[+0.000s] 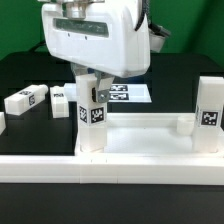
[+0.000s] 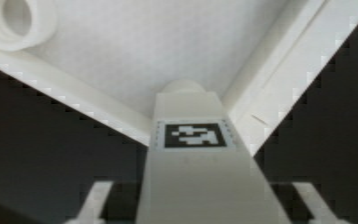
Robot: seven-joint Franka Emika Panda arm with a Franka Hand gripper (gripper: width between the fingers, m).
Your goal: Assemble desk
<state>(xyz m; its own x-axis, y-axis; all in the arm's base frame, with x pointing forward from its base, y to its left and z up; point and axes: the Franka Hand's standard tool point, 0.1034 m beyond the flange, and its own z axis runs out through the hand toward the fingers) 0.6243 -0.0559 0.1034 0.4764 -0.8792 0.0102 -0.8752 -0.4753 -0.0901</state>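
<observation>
Wrist view: hand (image 2: 201, 203) pinches tagged leg (image 2: 202, 170) at desk top (image 2: 123, 60) corner; socket (image 2: 12, 25) shows.
Exterior view: another leg (image 1: 209, 120) upright, loose legs (image 1: 27, 99) lying on surface (image 1: 40, 135).

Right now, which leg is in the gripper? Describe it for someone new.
Find the desk top, the white tray in front. At its corner on the exterior view's left, one leg stands upright in the gripper. The right leg stands free; the loose legs lie flat.
</observation>
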